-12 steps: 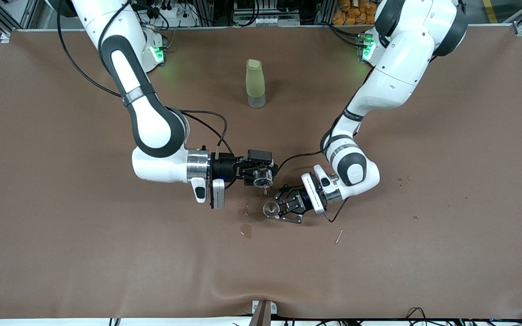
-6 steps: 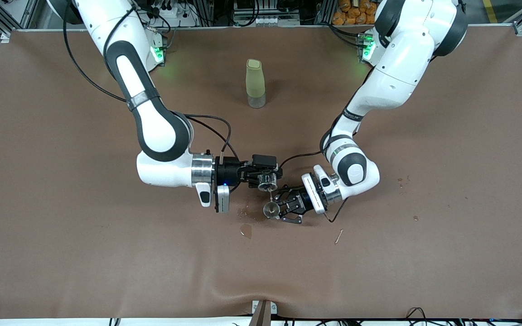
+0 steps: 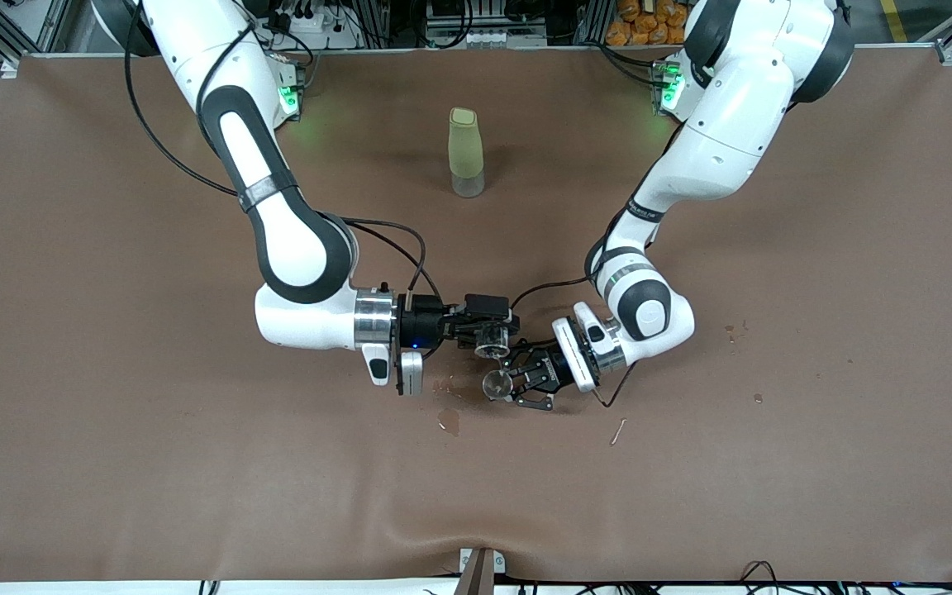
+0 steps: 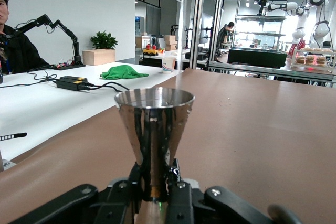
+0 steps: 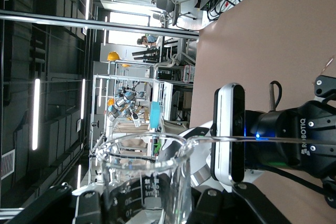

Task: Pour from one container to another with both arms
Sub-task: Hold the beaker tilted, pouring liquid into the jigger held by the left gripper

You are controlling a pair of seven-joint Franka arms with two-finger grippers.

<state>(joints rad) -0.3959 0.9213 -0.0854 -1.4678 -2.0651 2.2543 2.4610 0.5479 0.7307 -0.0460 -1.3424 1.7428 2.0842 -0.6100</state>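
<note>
My right gripper (image 3: 490,332) is shut on a clear glass measuring beaker (image 3: 492,339) and holds it tipped on its side. Well below its lip is a steel jigger (image 3: 497,383), held upright over the brown table (image 3: 195,463) by my left gripper (image 3: 516,383), which is shut on its narrow waist. In the left wrist view the jigger (image 4: 155,121) rises from between the fingers of the left gripper (image 4: 156,195). In the right wrist view the graduated beaker (image 5: 149,182) fills the right gripper (image 5: 147,205). A thin clear stream (image 5: 273,140) runs from its lip.
A pale green bottle (image 3: 466,153) stands upright nearer the robots' bases. Wet patches (image 3: 448,421) mark the table just in front of the grippers. A small stick (image 3: 618,431) and a few spots (image 3: 732,332) lie toward the left arm's end.
The right arm has carried the beaker closer to the jigger, and its lip now hangs well above the jigger. The left arm has barely moved.
</note>
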